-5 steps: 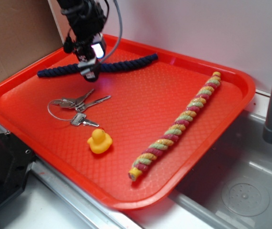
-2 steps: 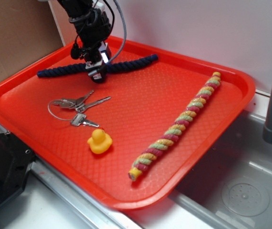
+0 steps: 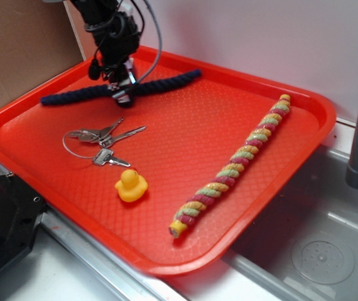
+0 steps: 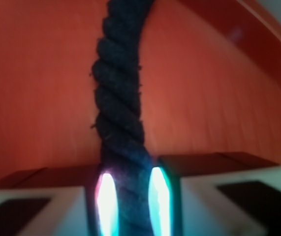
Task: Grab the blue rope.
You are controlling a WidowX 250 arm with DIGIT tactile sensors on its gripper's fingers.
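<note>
Since 0.4 s ago the dark navy-blue twisted cord (image 3: 160,83) has shifted toward the far-left corner of the red plastic tray (image 3: 304,135): its left end now sits nearer the tray's left edge, its right end has pulled back from the far rim, and the gripper (image 3: 121,94) has moved with it. Keys, duck and the other rope haven't moved.

State now:
- Blue cord lies across the far part of the tray, at an angle to the far edge, with the gripper over its middle
- Wrist view: fingers (image 4: 108,196) closed narrow on the cord (image 4: 120,113), one pad on each side, strands squeezed between them. Grasp looks made
- Can't tell from the exterior view if the middle is off the tray yet; both ends look to be resting on it

Handling, my read: light, soft, limp. Thick twist gives the pads good bite, so slip is unlikely. Mid-length hold is the right spot, as both halves should droop evenly on the lift. Ends will probably drag before clearing.

Clutter well apart from the cord: silver keys on a wire ring (image 3: 100,143) toward the left edge, small yellow rubber duck (image 3: 130,185) toward the near edge, yellow-red-green twisted rope (image 3: 235,166) along the right side
</note>
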